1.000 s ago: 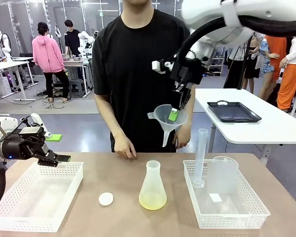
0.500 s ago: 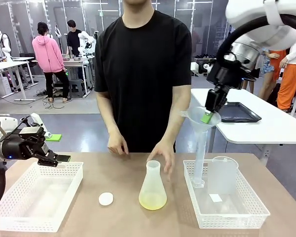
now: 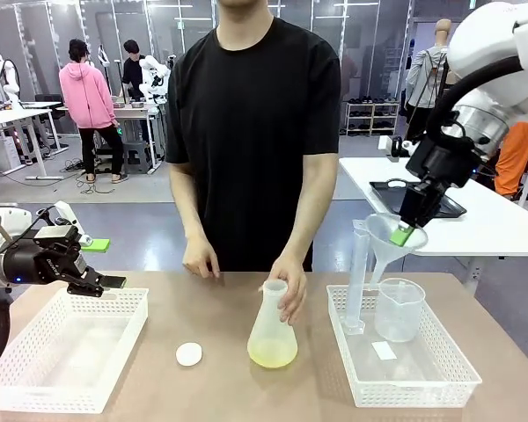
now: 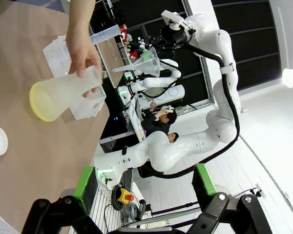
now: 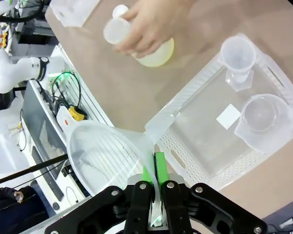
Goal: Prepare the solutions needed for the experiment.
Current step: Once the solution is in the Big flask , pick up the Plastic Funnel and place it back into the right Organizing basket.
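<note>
From the front, the right hand (image 3: 403,234) is clamped shut on the thin rim of the clear funnel (image 3: 389,246), hanging it over the far edge of the right basket (image 3: 440,389) at the tabletop's (image 3: 220,396) near right corner. Such a narrow pinch may let the funnel twist or slip. Its spout also hangs close by the tall, empty graduated cylinder (image 3: 359,272), which a knock would likely topple onto the empty beaker (image 3: 399,309) beside it. The solutions (image 3: 273,355) lie as a shallow yellow-green layer in the flask (image 3: 273,325) mid-tabletop, its neck held by the person's hand (image 3: 289,288); a careless tilt could spill them. The left hand (image 3: 101,283) hovers open and empty over the far edge of the empty left basket (image 3: 35,394). The left wrist view shows its fingers (image 4: 53,214) spread wide with nothing between. The right wrist view shows both green pads (image 5: 147,173) squeezing the funnel wall, and a white paper square (image 5: 229,117) in the right basket beside the cylinder and beaker.
</note>
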